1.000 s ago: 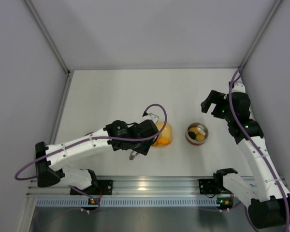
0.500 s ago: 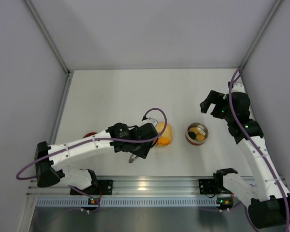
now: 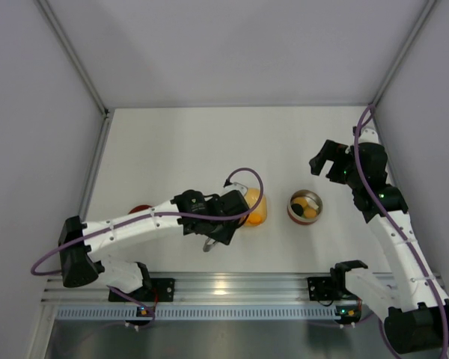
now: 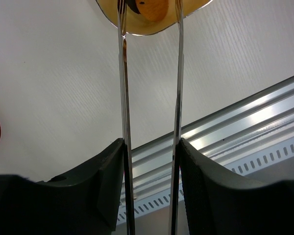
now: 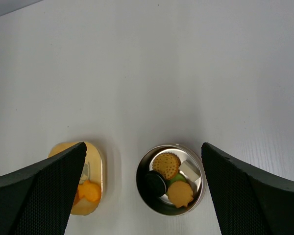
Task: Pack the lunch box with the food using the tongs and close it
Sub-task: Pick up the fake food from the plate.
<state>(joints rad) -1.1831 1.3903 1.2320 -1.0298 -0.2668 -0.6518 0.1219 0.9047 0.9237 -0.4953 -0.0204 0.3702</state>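
Note:
My left gripper point(image 4: 152, 147) is shut on the tongs point(image 4: 123, 88), one slender silver arm against each finger. The tongs' tips reach over the yellow dish point(image 4: 132, 25), beside an orange food piece point(image 4: 152, 9). From above, the left gripper point(image 3: 226, 215) sits at the dish's point(image 3: 257, 203) near-left side. The steel lunch box point(image 5: 139, 188) holds biscuits, a dark cookie point(image 5: 156, 183), a white piece and a green one. Its red lid point(image 3: 140, 209) peeks out from behind the left arm. My right gripper point(image 5: 143, 147) hangs open high above the lunch box point(image 3: 292, 215), holding nothing.
White walls close the table on the left, back and right. An aluminium rail point(image 3: 232, 284) with the arm bases runs along the near edge, close behind the tongs' handle end point(image 3: 208, 244). A purple cable point(image 3: 247, 176) loops over the left wrist.
The left arm has shifted slightly right and toward the near edge, carrying the tongs. The right arm and the lunch box have not moved.

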